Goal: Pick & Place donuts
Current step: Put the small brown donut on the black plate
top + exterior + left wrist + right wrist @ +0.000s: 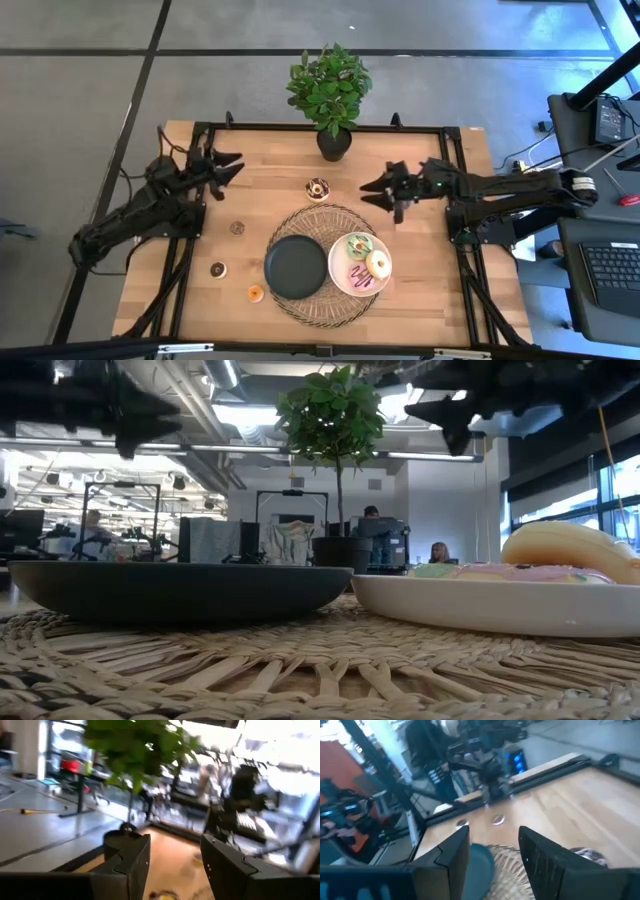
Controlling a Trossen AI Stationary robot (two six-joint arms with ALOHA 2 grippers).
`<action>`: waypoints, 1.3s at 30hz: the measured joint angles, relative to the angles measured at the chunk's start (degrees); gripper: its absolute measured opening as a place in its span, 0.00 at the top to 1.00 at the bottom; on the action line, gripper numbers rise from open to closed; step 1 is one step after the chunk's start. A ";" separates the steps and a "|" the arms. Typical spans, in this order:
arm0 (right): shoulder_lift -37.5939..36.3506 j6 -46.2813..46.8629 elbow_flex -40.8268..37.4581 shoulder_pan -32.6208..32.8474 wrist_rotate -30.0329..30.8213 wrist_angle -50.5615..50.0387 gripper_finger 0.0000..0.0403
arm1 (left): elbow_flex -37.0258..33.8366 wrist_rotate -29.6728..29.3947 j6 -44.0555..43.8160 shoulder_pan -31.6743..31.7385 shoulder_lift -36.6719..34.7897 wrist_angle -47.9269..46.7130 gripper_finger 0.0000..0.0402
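Note:
Three donuts lie on the white plate (343, 283): green (358, 245), cream (379, 263) and pink (360, 277). The low view shows the cream donut (570, 550) lying on top of the pink one (510, 572). A chocolate sprinkled donut (318, 188) lies on the wood beyond the mat. Two small dark donuts (238, 228) (218, 269) and an orange one (255, 293) lie to the left of the black plate (296, 267). My left gripper (228, 165) hovers open over the far left of the table. My right gripper (372, 190) hovers open to the right of the chocolate donut.
A round woven mat (322, 222) carries both plates. A potted plant (331, 90) stands at the middle of the far edge. Black frame rails run along the table's edges. Bare wood lies between the mat and my left arm. People sit in the room beyond (437, 552).

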 joint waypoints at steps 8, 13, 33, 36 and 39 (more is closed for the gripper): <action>-5.98 0.16 -2.64 0.07 1.70 -0.38 0.57 | 21.24 -4.39 4.22 -10.18 17.14 -37.56 0.58; -5.99 0.21 -2.64 0.07 1.70 -0.58 0.57 | 28.23 -9.30 -9.42 -15.12 26.93 -54.34 0.58; -5.91 1.43 -2.64 0.07 1.83 -3.79 0.57 | 25.68 -15.19 -38.02 -32.81 50.15 -58.64 0.58; -5.91 1.41 -2.64 0.07 1.83 -3.77 0.57 | 25.69 -15.19 -39.56 -34.22 53.34 -58.66 0.58; -5.91 1.39 -2.64 0.07 1.83 -3.77 0.57 | 25.68 -15.21 -39.03 -35.39 56.53 -58.64 0.58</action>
